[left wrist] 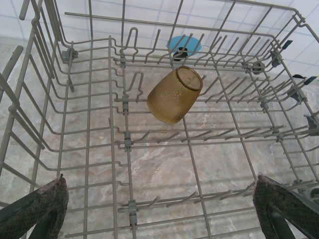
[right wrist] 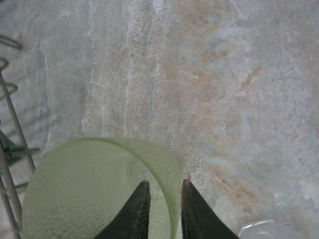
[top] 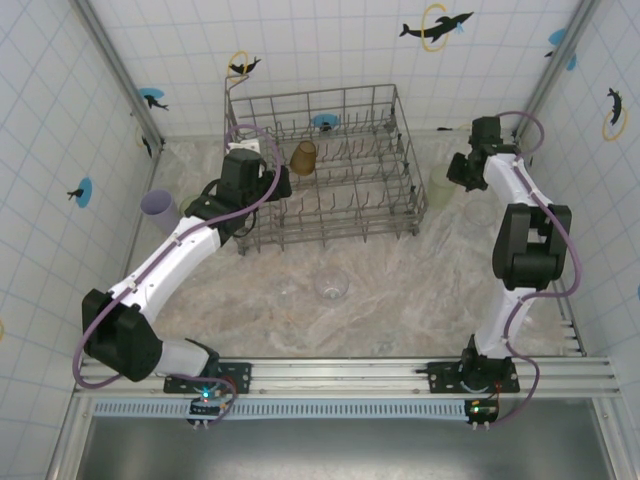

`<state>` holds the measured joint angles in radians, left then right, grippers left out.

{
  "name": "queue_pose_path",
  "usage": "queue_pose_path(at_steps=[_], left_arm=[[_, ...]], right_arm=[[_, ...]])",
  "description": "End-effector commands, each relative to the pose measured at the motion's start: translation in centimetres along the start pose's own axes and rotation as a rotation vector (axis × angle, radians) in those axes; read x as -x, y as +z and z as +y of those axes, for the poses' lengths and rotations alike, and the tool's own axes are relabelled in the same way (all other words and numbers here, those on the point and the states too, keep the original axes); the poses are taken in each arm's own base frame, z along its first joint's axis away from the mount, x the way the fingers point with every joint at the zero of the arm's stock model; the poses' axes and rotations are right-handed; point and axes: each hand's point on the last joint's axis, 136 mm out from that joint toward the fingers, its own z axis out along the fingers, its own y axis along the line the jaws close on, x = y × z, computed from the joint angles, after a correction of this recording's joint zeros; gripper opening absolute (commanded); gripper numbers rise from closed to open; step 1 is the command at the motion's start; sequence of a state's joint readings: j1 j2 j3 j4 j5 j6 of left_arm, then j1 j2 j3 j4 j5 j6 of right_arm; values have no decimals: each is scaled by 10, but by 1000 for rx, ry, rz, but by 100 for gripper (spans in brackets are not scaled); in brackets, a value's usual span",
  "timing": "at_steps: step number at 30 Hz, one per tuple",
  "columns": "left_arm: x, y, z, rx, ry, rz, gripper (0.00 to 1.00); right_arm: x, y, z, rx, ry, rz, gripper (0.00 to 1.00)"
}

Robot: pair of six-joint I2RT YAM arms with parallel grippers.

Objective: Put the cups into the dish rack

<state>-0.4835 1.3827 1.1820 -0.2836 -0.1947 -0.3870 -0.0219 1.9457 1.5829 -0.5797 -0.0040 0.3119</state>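
1. The right claw sits at the bottom centre of the right wrist view. Its two dark fingers are drawn close together, pinching the thin wall of a pale green cup. One finger is inside the cup and the other outside.
2. The pale green cup takes up the lower left of that view and stands on the marbled table. Grey wires of the dish rack run along the left edge. Part of a clear cup shows in the lower right corner.
3. In the overhead view the right claw is in the upper right. The pale green cup is at its tip, just beside the right wall of the dish rack.
4. The left claw is spread wide. Its fingers reach in from the two bottom corners of the left wrist view, with nothing gripped between them. It hangs over the inside of the dish rack.
5. An amber cup lies tilted among the upright tines, above the centre of the left wrist view. Overhead, the amber cup is in the upper left part of the rack, just right of the left claw.
6. A lilac cup rests on the table at the left of the overhead view, near the tiled wall and outside the rack.
7. One clear cup stands on the table just below the rack, near the middle of the frame. Another clear one is at the right, just below the pale green cup.
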Motion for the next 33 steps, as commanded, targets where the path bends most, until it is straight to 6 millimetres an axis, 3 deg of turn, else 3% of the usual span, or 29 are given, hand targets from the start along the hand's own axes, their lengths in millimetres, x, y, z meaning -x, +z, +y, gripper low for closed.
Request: queue_pose_path(at_steps=[1,10,18,27,33], left_arm=[[0,-6,4,14,-10,-10,97],[0,-6,3,11,-11,-4,97],[1,-8,5,18,-13,-11,97],[-3,-6,4,14,-15,3,97],[-2,-8,5,17,-7,-1,98]], right_arm=[[11,-3,0,7,6,-13,15],[9,0,4,45,26,5,0],[36,-35,8,49,32,-80,0],[49,-52,5,21,49,-121,0],[66,-76,6,5,45,-178,0]])
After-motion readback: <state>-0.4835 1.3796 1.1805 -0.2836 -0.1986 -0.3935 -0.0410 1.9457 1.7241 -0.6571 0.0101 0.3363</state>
